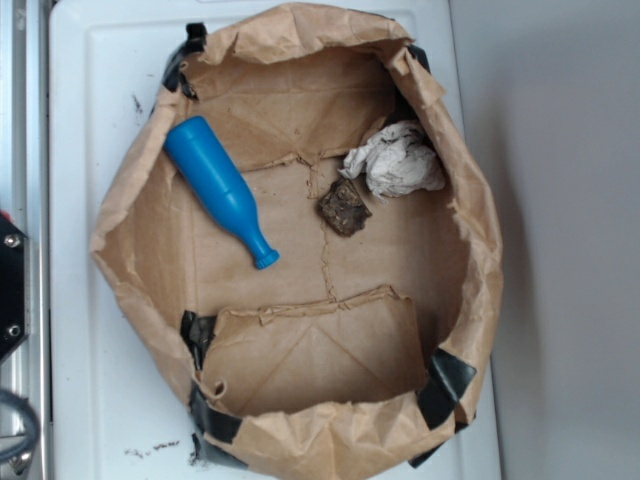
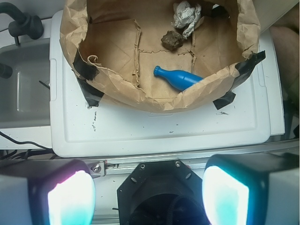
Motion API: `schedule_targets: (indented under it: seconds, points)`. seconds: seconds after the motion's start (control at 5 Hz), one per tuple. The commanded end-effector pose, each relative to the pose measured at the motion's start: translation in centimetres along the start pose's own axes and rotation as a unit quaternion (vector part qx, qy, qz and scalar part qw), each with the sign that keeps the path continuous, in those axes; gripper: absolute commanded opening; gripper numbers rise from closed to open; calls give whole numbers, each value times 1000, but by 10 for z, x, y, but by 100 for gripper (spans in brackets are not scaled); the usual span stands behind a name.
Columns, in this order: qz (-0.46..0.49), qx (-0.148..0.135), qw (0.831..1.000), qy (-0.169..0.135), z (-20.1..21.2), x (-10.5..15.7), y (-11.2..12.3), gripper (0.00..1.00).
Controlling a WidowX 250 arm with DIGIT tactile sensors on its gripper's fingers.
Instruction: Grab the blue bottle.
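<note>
The blue bottle (image 1: 218, 189) lies on its side on the floor of an open brown paper bag (image 1: 140, 205), wide end toward the bag's upper left wall, narrow neck pointing to the middle. In the wrist view the bottle (image 2: 178, 78) lies partly hidden behind the bag's near rim (image 2: 140, 96). My gripper (image 2: 147, 197) is open and empty, its two glowing pads (image 2: 70, 199) far apart. It hangs well back from the bag, over the robot's black base. The gripper is not seen in the exterior view.
A crumpled white paper ball (image 1: 395, 160) and a dark brown lump (image 1: 344, 207) lie in the bag, right of the bottle. The bag, taped with black tape (image 1: 445, 385), sits on a white tray (image 2: 164, 129). A sink basin (image 2: 23, 93) is at the left in the wrist view.
</note>
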State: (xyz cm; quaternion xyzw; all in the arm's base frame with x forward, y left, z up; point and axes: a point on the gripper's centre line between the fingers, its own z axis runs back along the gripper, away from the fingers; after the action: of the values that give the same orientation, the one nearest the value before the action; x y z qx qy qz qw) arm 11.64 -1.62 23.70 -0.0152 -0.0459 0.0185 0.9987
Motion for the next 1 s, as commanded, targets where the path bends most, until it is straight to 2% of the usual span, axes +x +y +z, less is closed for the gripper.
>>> schedule_targets:
  seconds: [0.0,0.2,0.4,0.6,0.8]
  points:
    - [0,0,1000,0,0,0,0,100]
    - [-59,-11,998,6,-4,39,7,100]
    - [-104,-24,994,-8,-8,75,19,100]
    - [-168,-25,985,-19,-21,95,31,100]
    - [-200,-12,980,-6,-59,117,48,100]
